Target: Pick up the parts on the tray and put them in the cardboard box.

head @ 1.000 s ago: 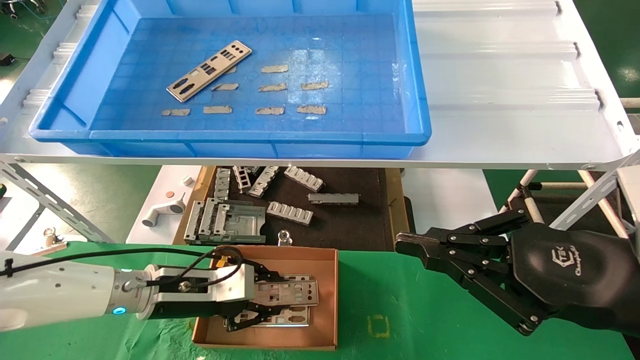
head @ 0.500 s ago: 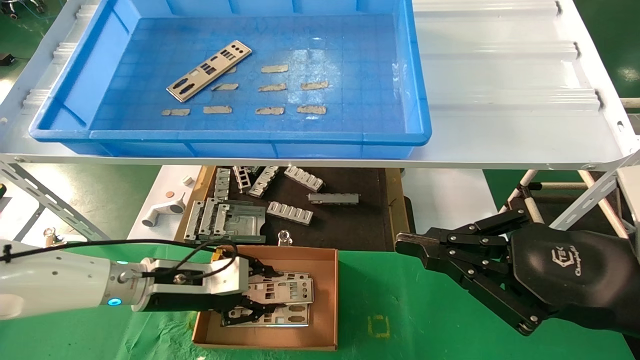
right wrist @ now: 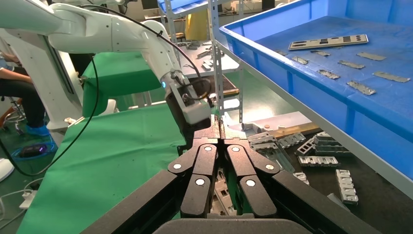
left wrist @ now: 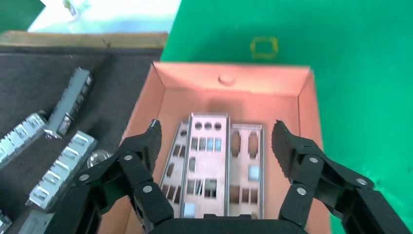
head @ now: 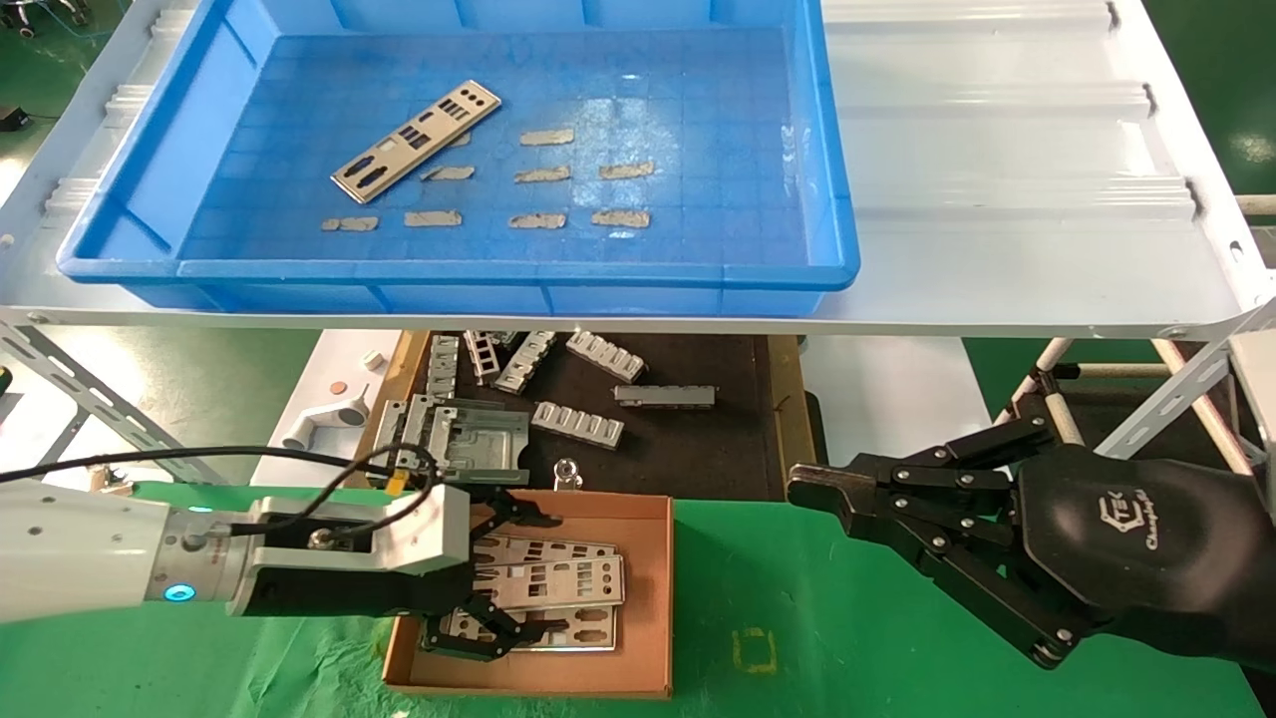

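One silvery part (head: 417, 141) lies slanted on the floor of the blue tray (head: 498, 271), at its left; the right wrist view shows the same part (right wrist: 328, 42). Three parts (head: 558, 583) lie overlapping in the cardboard box (head: 653, 598) on the green table. My left gripper (head: 508, 576) hangs open over the box's left half. Its fingers straddle the pile of parts (left wrist: 207, 165) without touching them. In the left wrist view that gripper (left wrist: 216, 127) holds nothing. My right gripper (head: 807, 489) is shut and empty, parked right of the box.
Several small grey patches (head: 543, 175) dot the tray floor. The tray sits on a white ribbed shelf (head: 997, 150). Below the shelf, chunky ribbed brackets (head: 578, 424) lie on a dark mat just behind the box. Green cloth (head: 797, 638) covers the table.
My left gripper has opened and drawn back to the left. The part it carried now lies on the pile in the box. The right arm has not moved.
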{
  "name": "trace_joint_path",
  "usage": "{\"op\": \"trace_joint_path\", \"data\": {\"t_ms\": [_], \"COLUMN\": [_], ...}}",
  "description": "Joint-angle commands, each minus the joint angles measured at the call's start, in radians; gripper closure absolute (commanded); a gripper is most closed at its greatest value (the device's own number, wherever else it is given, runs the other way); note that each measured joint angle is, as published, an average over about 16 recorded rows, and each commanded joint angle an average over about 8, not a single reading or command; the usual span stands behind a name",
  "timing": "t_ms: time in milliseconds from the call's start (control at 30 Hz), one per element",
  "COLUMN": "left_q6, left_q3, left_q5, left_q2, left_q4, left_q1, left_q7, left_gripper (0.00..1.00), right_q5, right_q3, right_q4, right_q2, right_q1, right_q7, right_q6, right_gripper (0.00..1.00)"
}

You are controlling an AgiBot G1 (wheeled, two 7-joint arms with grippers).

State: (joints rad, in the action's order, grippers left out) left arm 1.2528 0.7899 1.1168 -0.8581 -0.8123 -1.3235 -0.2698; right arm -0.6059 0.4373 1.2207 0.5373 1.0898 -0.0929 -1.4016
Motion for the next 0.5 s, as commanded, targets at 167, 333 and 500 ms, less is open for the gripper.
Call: {"op": "trace_joint_path", "data": {"t_ms": [167, 333, 500], "left_q6": [0.025, 0.047, 0.07], "left_q3": [-0.055, -0.102, -0.15], "left_q5": [-0.041, -0.077, -0.113], "left_q2": [0.026, 0.049, 0.072], "left_q4": [-0.051, -0.094, -0.138], "left_q1": [0.027, 0.05, 0.073], "left_q7": [0.049, 0.091, 0.134], "left_gripper": [0.0, 0.0, 0.0], "right_q5": [0.0, 0.0, 0.0], "right_q3": [0.0, 0.0, 0.0], "right_q4": [0.0, 0.0, 0.0], "right_q2": [0.0, 0.0, 0.0], "right_q1": [0.0, 0.0, 0.0], "right_q7": [0.0, 0.0, 0.0], "right_q6": [0.0, 0.0, 0.0], "right_gripper": [0.0, 0.0, 0.0]}}
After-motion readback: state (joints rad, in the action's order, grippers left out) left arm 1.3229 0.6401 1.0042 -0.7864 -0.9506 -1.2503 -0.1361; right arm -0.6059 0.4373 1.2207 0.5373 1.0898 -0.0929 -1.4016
